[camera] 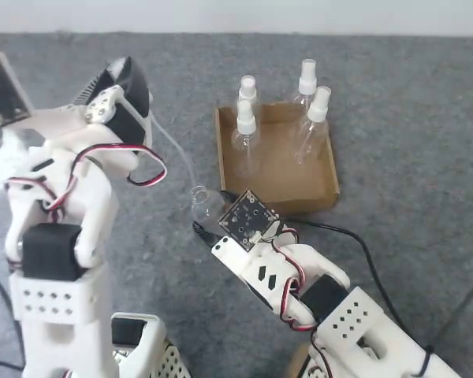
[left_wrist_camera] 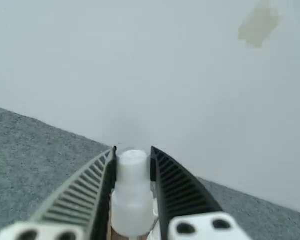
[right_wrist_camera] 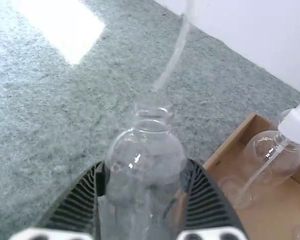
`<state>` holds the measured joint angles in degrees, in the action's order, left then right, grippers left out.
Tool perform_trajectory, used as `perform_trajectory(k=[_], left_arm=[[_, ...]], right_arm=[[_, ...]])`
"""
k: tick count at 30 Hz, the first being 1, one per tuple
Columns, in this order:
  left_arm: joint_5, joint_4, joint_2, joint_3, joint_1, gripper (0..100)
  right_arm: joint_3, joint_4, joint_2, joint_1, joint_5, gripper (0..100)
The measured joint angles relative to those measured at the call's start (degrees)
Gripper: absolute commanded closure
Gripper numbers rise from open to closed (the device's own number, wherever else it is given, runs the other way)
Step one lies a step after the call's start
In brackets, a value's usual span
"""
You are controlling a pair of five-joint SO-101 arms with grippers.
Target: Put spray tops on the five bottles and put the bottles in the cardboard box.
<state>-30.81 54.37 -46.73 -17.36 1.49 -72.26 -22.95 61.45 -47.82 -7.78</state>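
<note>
My left gripper (left_wrist_camera: 133,150) is shut on a white spray top (left_wrist_camera: 132,192), held high at the table's left (camera: 130,87). Its thin dip tube (camera: 173,150) slants down to the open neck of a clear bottle (camera: 202,203). My right gripper (right_wrist_camera: 146,170) is shut on that upright bottle (right_wrist_camera: 145,160), just off the cardboard box's near left corner. The tube's (right_wrist_camera: 170,57) end sits at the bottle's mouth. The cardboard box (camera: 331,169) holds several clear bottles, each with a white spray top (camera: 246,118).
Grey carpet covers the table, with a white wall behind. The right arm's black cable (camera: 363,244) runs along the carpet beside the box. The box's corner (right_wrist_camera: 240,132) and a capped bottle (right_wrist_camera: 270,150) lie close behind the held bottle.
</note>
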Motion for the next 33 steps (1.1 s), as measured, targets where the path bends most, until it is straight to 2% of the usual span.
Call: perform_trajectory(k=[11, 16, 25, 29, 33], left_arm=[[0.9, 1.3, 0.0, 0.3, 0.3, 99], [0.8, 1.3, 0.0, -4.3, 0.0, 99], [1.1, 3.3, 0.1, -5.8, -6.1, 99], [1.3, 8.8, 0.1, -5.8, -6.9, 99], [5.4, 14.7, 0.1, -6.1, -7.0, 99]], right_arm=[[0.0, 0.0, 0.0, 0.0, 0.0, 99.3], [0.0, 0.0, 0.0, 0.1, 0.0, 99.3], [0.0, 0.0, 0.0, 0.2, 0.0, 99.3], [-2.5, 0.0, 0.0, 0.1, 0.0, 99.3], [-4.0, 1.3, 0.0, 0.0, 0.0, 99.3]])
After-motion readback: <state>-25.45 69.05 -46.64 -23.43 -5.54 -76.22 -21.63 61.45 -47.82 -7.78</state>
